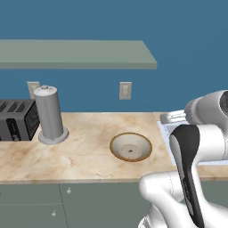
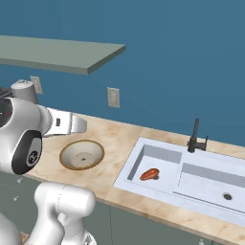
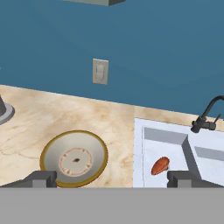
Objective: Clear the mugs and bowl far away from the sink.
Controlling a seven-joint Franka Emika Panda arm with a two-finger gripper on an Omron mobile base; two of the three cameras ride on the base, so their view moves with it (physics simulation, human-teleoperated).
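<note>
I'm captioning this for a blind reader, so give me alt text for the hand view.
A cream bowl with a tan-gold rim sits on the marble counter left of a pale sink, where an orange-brown item lies in the basin. The gripper is open, a black faucet at right and a wall outlet on blue.

From my left base view the arm covers most of the sink (image 1: 167, 129), leaving a pale sliver. The toaster (image 1: 18, 119) runs off the left edge. In my hand view the faucet (image 3: 205, 114) is clipped at the right edge, and the paper towel holder (image 3: 3, 111) shows just its base. I can't identify the reddish-brown item (image 3: 160, 165) in the basin.
</note>
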